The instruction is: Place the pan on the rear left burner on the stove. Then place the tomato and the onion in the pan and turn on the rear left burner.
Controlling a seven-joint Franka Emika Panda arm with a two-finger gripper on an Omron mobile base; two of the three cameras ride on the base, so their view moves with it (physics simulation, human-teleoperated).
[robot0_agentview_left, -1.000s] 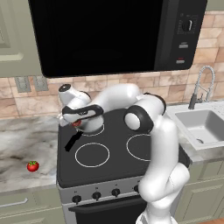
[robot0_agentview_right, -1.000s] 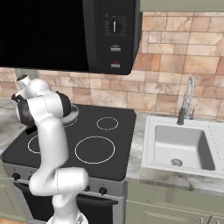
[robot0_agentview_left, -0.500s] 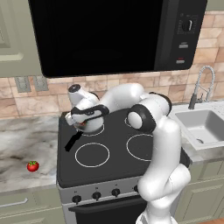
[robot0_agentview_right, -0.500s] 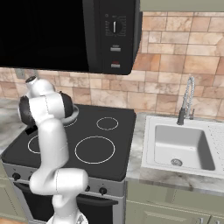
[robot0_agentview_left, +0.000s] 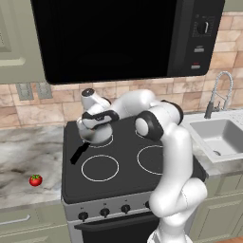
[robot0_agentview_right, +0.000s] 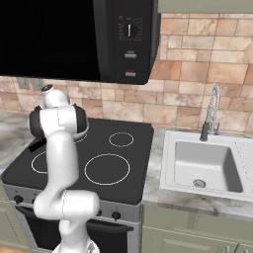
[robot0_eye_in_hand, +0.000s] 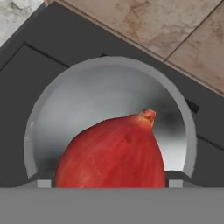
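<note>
Over the stove [robot0_agentview_left: 123, 163] rear left, claw [robot0_agentview_left: 93, 134] above pan [robot0_eye_in_hand: 109, 105], onion [robot0_eye_in_hand: 111, 155] close under camera; claw state can't tell. Tomato [robot0_agentview_left: 35, 180] on table [robot0_agentview_left: 28, 156].

I see the red onion [robot0_eye_in_hand: 113, 153] close up, pointed tip toward upper right, in front of the round grey pan [robot0_eye_in_hand: 109, 98]. The pan sits on the black stove [robot0_eye_in_hand: 26, 65], brown tile wall [robot0_eye_in_hand: 166, 26] beyond.

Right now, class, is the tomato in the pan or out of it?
Out. The tomato lies on the counter left of the stove, apart from the pan on the rear left burner.
</note>
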